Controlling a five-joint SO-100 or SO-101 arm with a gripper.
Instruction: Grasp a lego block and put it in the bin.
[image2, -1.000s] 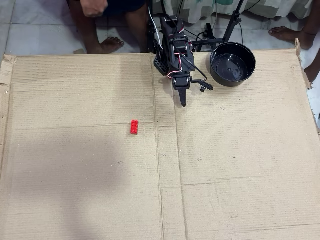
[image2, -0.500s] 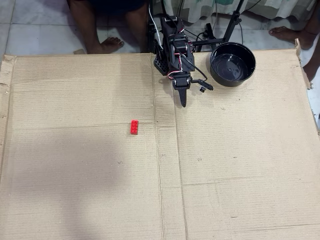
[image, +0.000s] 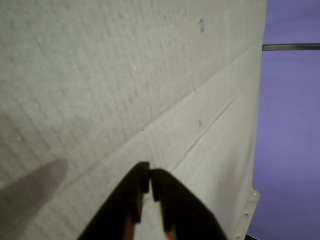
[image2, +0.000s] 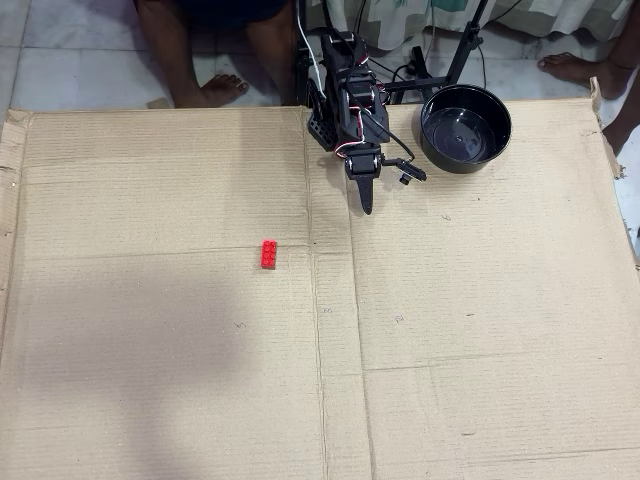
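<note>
The lego block (image2: 269, 254) is a tiny red studded brick lying alone on the cardboard in the overhead view, left of and below the arm. The bin (image2: 465, 127) is a glossy black round bowl at the top right, beside the arm's base. My gripper (image2: 366, 205) points down the sheet from the folded black arm, well apart from the brick. Its black fingers (image: 131, 192) meet at the tips in the wrist view, so the gripper (image: 149, 174) is shut with nothing in it. The brick and the bowl are out of the wrist view.
A large brown cardboard sheet (image2: 450, 330) covers the floor, with creases running across it. Bare feet (image2: 215, 92) and legs stand on the tiles along the top edge. A black stand (image2: 462, 48) and cables sit behind the bowl.
The person's hand at the top edge has withdrawn out of view. Arm, brick and bowl have not moved.
</note>
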